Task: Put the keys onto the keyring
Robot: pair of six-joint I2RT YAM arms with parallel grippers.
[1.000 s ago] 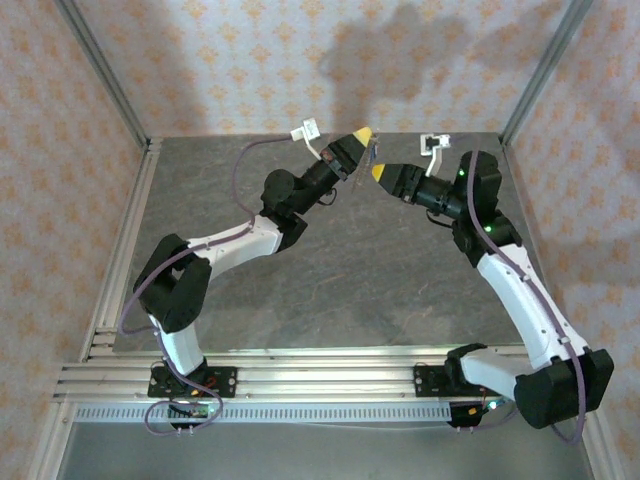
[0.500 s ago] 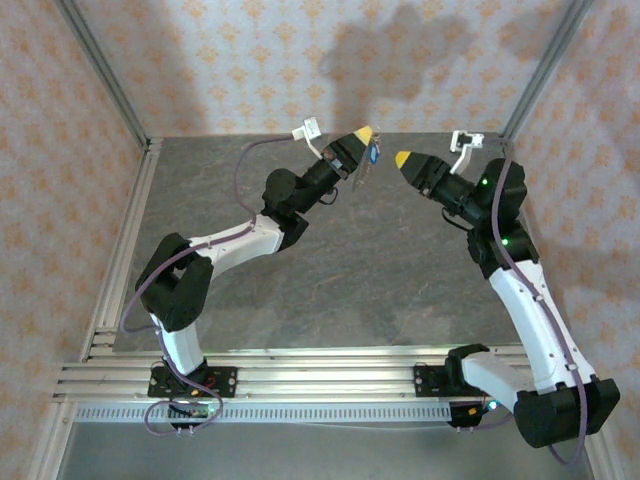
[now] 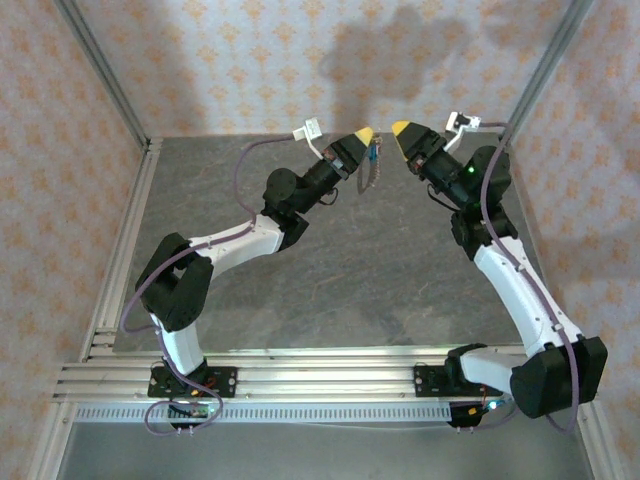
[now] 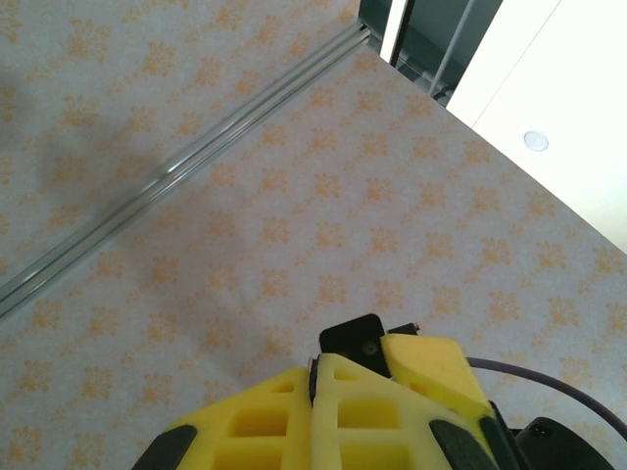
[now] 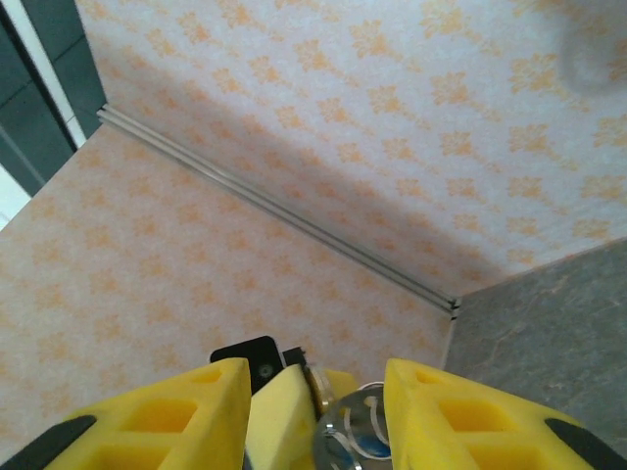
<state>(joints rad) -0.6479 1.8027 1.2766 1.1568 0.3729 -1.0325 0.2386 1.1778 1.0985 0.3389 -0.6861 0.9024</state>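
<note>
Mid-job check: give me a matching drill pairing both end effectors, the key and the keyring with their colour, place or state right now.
Things:
1. left end effector
2. right end effector
3. key
4. keyring

States:
A. hangs below the key
B. blue-headed
C. shut
D. open

Pairs: 1-C, 2-D, 3-B, 4-A

Top cam high behind my bases (image 3: 195,380), looking down on table (image 3: 330,270); my wrist cams ride close over fingers (image 4: 284,421), aimed up; all views share patterned wall (image 5: 294,147)
</note>
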